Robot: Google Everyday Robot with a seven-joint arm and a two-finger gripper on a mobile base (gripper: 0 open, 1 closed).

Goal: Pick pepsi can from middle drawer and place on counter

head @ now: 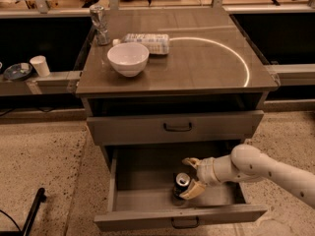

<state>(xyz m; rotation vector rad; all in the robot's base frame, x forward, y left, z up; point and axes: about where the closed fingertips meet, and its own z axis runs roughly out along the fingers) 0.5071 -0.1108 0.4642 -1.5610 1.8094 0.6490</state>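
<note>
The pepsi can stands upright in the open middle drawer, near its front centre, silver top showing. My gripper reaches into the drawer from the right on a white arm. Its tan fingers are spread open, one behind the can and one in front, right at the can's right side. I cannot tell whether they touch it. The counter with its bright arc is above.
On the counter stand a white bowl, a clear bottle lying on its side and a glass. The top drawer is shut. A white cup and a dish sit on the left bench. A black bar lies on the floor at the left.
</note>
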